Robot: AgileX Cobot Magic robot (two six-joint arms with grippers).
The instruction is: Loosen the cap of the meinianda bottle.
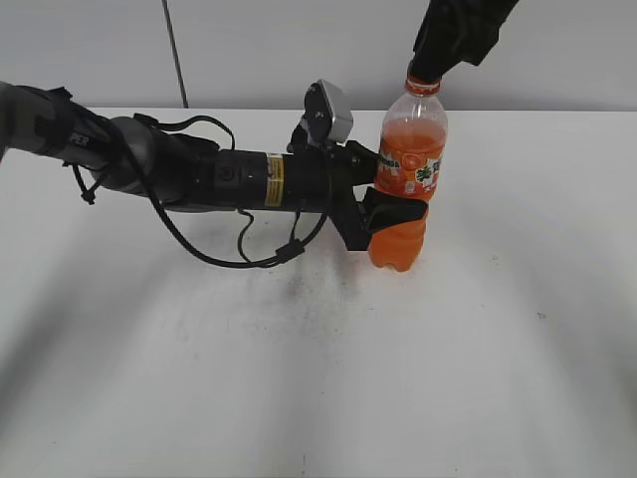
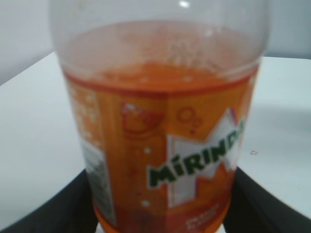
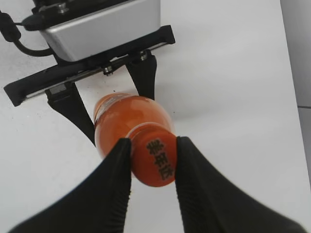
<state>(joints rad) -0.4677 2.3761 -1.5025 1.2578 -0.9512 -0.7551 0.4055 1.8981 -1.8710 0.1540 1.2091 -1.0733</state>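
Note:
The meinianda bottle [image 1: 407,179] stands upright on the white table, filled with orange drink, its label band [image 2: 170,165] filling the left wrist view. My left gripper [image 1: 390,214] is shut on the bottle's waist from the left; its black fingers flank the bottle [image 2: 160,223]. My right gripper [image 1: 426,72] comes down from above and is shut on the orange cap [image 3: 154,160], one black finger on each side; the cap's top shows a dark printed mark. In the exterior view the cap itself is hidden by the right gripper. The bottle's body [image 3: 129,119] shows below the cap.
The left arm [image 1: 199,174] with its looping black cable lies across the table's left half. The left gripper's silver camera housing [image 3: 97,24] sits just left of the bottle. The white table [image 1: 318,378] meets a grey wall at the back.

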